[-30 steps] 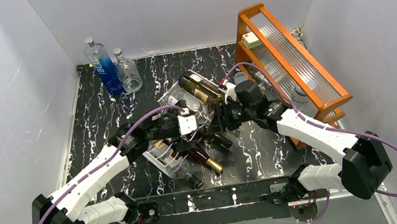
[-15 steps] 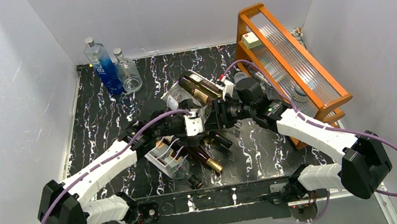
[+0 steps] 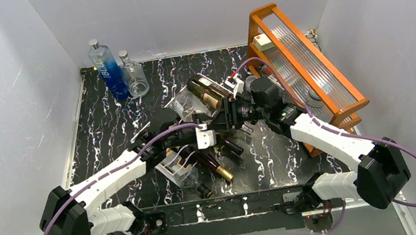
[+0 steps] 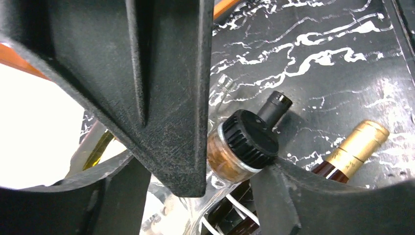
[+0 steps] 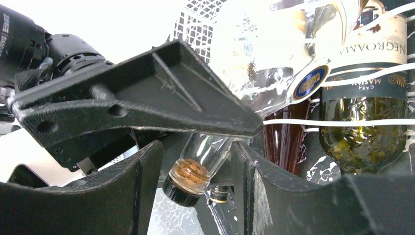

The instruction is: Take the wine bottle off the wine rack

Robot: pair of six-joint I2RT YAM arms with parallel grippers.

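A clear wine bottle (image 3: pixel 188 104) with a cork and black cap (image 4: pixel 249 139) lies on the white wire wine rack (image 3: pixel 167 165), its neck (image 5: pixel 208 149) pointing toward the arms. My left gripper (image 3: pixel 211 134) (image 4: pixel 200 169) is closing on that neck just below the cap. My right gripper (image 3: pixel 223 118) (image 5: pixel 195 152) straddles the same neck from the other side. Its jaws are open, with a gap beside the glass. The right gripper's finger (image 4: pixel 161 88) hides one of the left fingers.
More bottles lie on the rack: a dark green labelled one (image 3: pixel 209 91) (image 5: pixel 364 98), a brown gold-capped one (image 3: pixel 219 170) (image 4: pixel 359 139). A blue bottle (image 3: pixel 105 67) and a small clear bottle (image 3: pixel 134 75) stand back left. An orange wooden frame (image 3: pixel 303 67) leans at the right.
My left arm swung right to the bottle neck and its wide-open jaws closed in on it. The right jaws widened slightly around the same neck.
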